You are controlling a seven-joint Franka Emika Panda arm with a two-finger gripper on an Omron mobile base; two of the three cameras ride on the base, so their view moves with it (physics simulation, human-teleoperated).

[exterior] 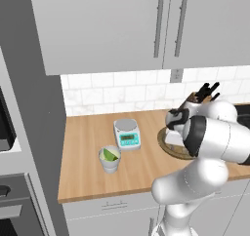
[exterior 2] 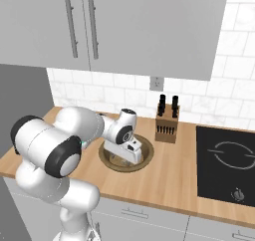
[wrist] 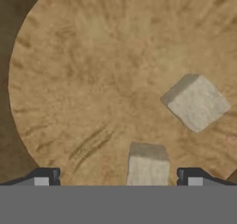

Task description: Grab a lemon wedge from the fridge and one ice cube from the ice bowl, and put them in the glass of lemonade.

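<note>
My end effector (wrist: 118,177) hung wide open over the ice bowl (wrist: 69,79), one ice cube (wrist: 147,165) between its tips. Risk: closing off-centre would skid it toward the second cube (wrist: 196,102).

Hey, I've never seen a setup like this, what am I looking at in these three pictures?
It's a simulated kitchen with a white robot arm whose two-finger gripper stands open, holding nothing. Two pictures come from cameras behind the arm, left and right; the third looks down from the hand. On the wooden counter stand a pale tumbler of lemonade with a green lemon wedge already in it, a white-and-teal kitchen scale, a wooden knife block and a wide brownish bowl. The hand hovers over that bowl, where two pale ice cubes lie: one between the fingertips, another off to the side.
</note>
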